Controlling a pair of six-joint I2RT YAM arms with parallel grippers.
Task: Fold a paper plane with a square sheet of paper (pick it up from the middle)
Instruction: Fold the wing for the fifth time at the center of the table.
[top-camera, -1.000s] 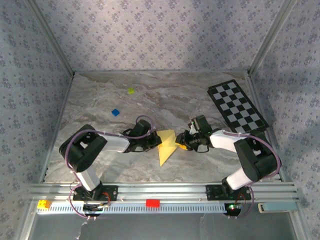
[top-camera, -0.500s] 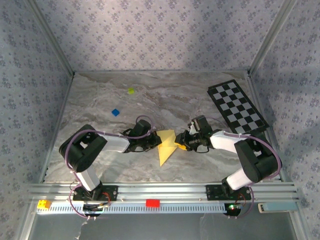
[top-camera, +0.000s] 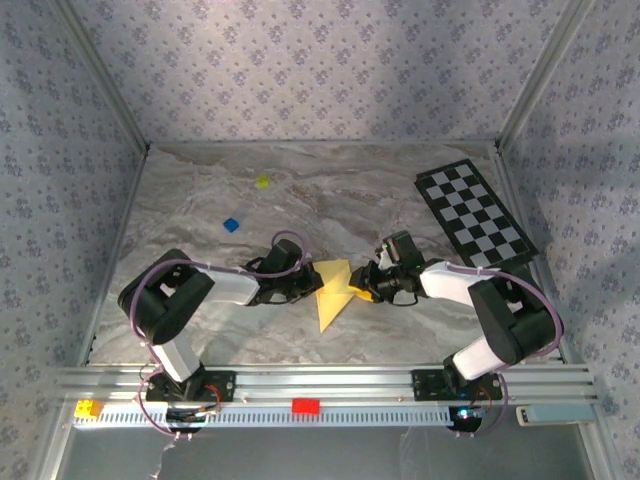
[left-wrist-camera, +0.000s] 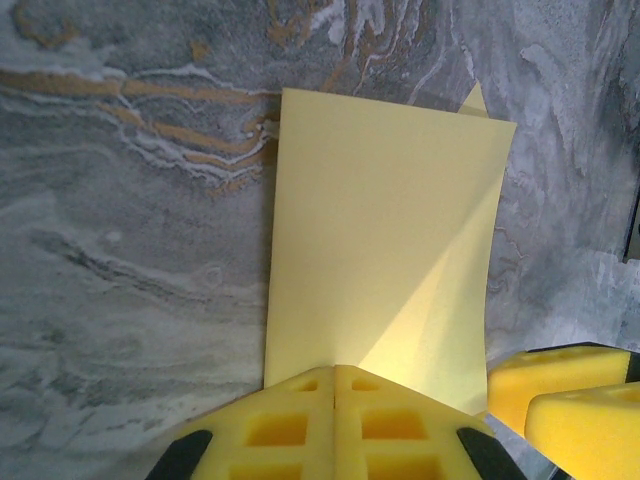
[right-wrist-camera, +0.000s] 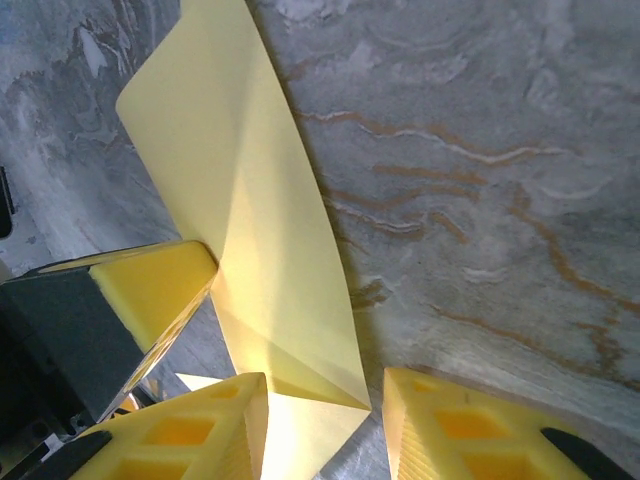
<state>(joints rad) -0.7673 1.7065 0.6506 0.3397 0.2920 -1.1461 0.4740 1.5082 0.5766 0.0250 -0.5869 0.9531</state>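
The square sheet of paper (top-camera: 333, 290) is yellow and partly folded, lying on the marble table between the two arms. My left gripper (top-camera: 312, 287) is shut, and its joined tips (left-wrist-camera: 335, 372) rest on the near edge of the flat sheet (left-wrist-camera: 380, 230). From the other side my right gripper (top-camera: 358, 285) stands open at the sheet's right edge. In the right wrist view a raised folded flap of the sheet (right-wrist-camera: 250, 200) ends in a corner between the right gripper's (right-wrist-camera: 322, 385) fingers. The left gripper's yellow finger (right-wrist-camera: 160, 285) touches the sheet's left edge.
A black-and-white checkered board (top-camera: 475, 213) lies at the back right. A small yellow-green block (top-camera: 262, 182) and a blue block (top-camera: 231, 225) sit at the back left. Patterned walls close in three sides, and a metal rail (top-camera: 330, 385) runs along the near edge.
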